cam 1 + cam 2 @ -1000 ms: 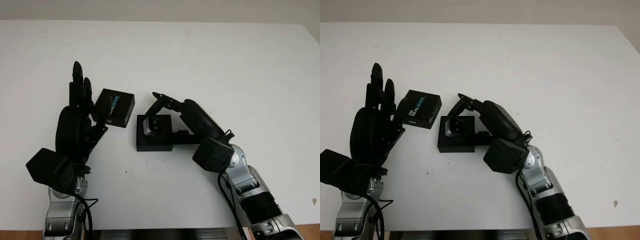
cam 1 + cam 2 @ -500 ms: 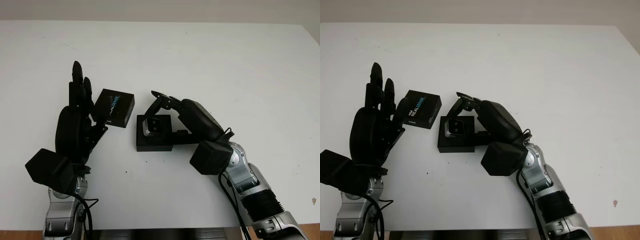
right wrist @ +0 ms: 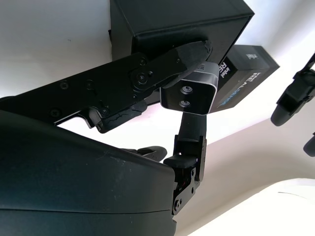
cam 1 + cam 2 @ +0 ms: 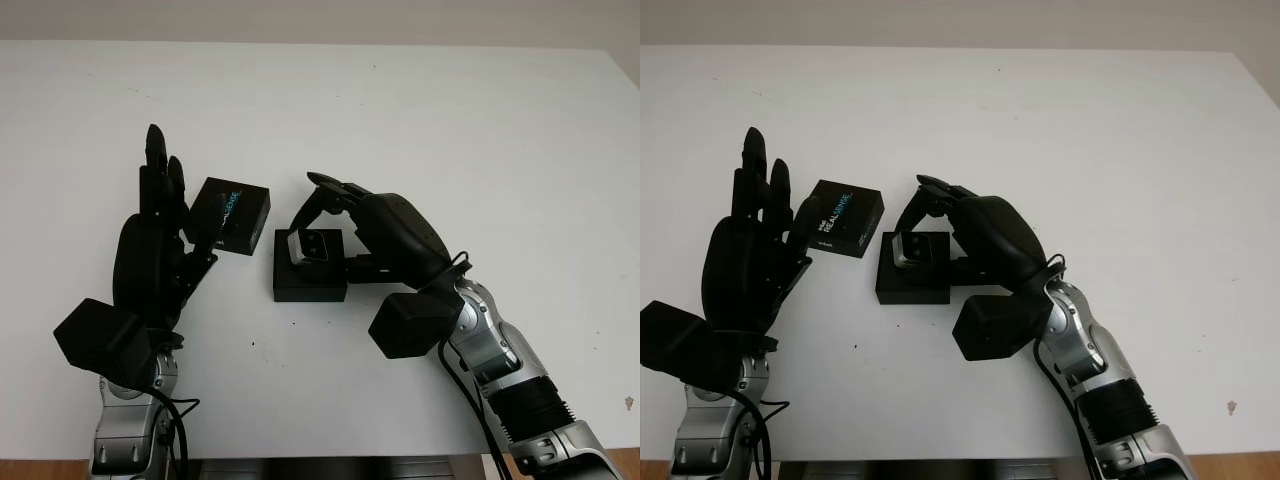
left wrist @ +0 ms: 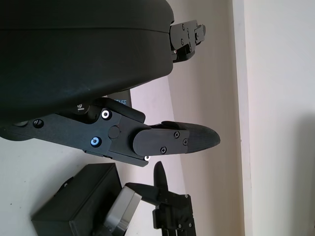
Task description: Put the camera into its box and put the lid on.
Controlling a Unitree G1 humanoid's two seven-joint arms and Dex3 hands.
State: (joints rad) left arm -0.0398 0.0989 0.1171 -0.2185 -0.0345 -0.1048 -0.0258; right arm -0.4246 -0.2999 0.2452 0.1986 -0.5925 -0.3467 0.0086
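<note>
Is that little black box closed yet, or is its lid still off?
Still off. The lid lies by the left hand, apart from the box, where the right hand holds the camera.

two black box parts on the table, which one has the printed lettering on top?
The lid, lying by the left hand. The lettering sets it apart from the plain black box beside it, over which the right hand holds the silver camera.

Right robot hand [image 4: 335, 215] curled in a grasp; left robot hand [image 4: 160, 235] upright, open.

A plain white table [image 4: 480, 130] meets a pale wall along its far edge.
</note>
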